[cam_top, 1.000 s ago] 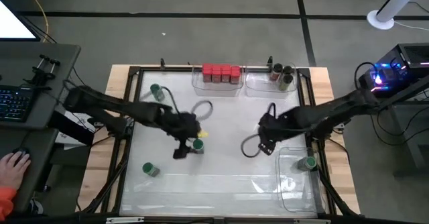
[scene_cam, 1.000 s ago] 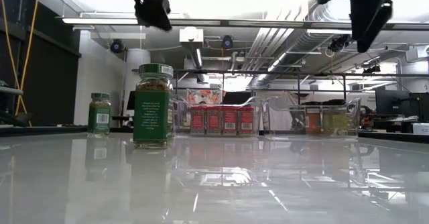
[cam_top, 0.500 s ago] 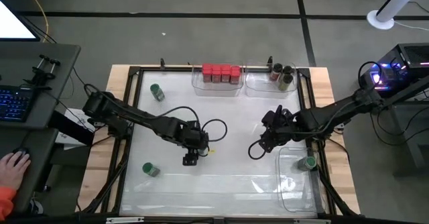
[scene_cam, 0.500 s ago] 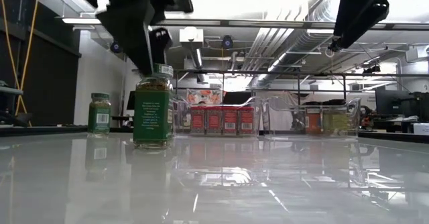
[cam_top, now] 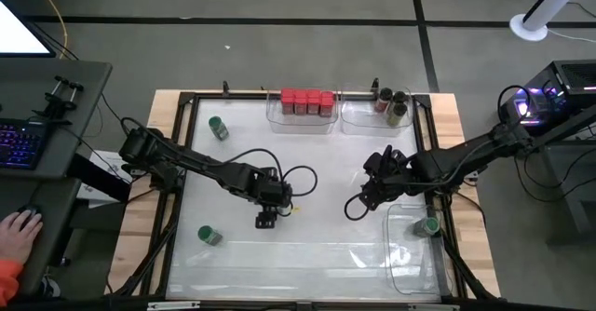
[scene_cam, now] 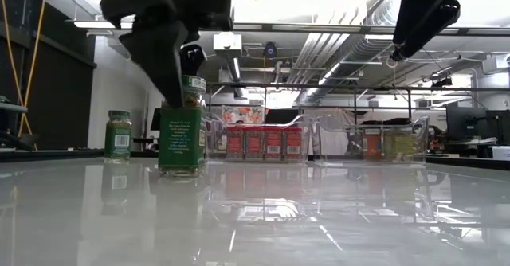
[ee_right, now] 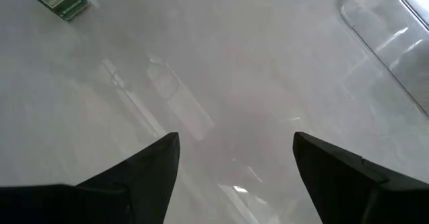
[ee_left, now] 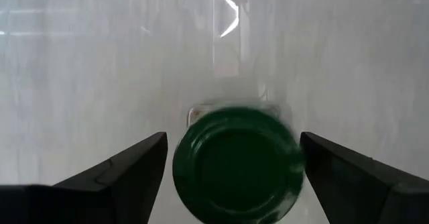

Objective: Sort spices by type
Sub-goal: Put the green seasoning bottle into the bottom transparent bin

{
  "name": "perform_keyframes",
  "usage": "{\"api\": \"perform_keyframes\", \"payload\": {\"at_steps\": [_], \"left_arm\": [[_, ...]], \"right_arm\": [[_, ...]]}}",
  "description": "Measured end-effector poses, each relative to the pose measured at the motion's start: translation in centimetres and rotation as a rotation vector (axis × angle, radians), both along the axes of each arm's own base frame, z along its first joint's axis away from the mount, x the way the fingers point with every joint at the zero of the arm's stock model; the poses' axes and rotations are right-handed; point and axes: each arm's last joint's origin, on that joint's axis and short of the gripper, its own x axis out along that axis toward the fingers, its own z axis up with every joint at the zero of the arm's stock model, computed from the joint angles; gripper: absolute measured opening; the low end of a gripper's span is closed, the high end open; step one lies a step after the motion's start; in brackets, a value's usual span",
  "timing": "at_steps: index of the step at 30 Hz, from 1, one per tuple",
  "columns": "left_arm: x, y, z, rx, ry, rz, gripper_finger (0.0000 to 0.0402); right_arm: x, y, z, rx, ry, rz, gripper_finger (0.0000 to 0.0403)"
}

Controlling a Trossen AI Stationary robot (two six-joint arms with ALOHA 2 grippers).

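My left gripper hangs open over a green-capped spice jar that stands upright near the table's middle. In the left wrist view its fingers stand on either side of the round green cap with a gap on each side. In the high view the gripper hides this jar. My right gripper is open above bare table, right of the middle. Two more green-capped jars stand at the far left and near left. A further one sits in the near right bin.
Red-capped jars fill a clear bin at the far edge. Dark-capped jars stand in the bin beside it. A clear bin lies at the near right. A black frame rims the table. A person's hand is beyond the left edge.
My left gripper has come down over the green-capped jar at the middle. Its open fingers now stand at cap height on either side of the cap. The jar has stayed where it was.
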Motion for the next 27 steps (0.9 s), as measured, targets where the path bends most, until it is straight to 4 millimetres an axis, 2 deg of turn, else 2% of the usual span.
{"api": "perform_keyframes", "payload": {"at_steps": [18, 23, 27], "left_arm": [[-0.2, 0.0, -0.3, 0.003, 0.008, -0.009, 0.0326], [-1.5, 0.3, -0.4, 0.035, 0.137, -0.018, 0.0326], [-2.4, 0.9, 0.9, 0.064, 0.161, -0.021, 0.0326]], "right_arm": [[0.2, 0.0, 0.0, 0.004, -0.017, -0.004, 0.0288], [0.2, 0.0, 0.0, 0.004, -0.018, -0.003, 0.0288], [0.2, 0.0, 0.1, 0.003, -0.020, -0.002, 0.0288]]}}
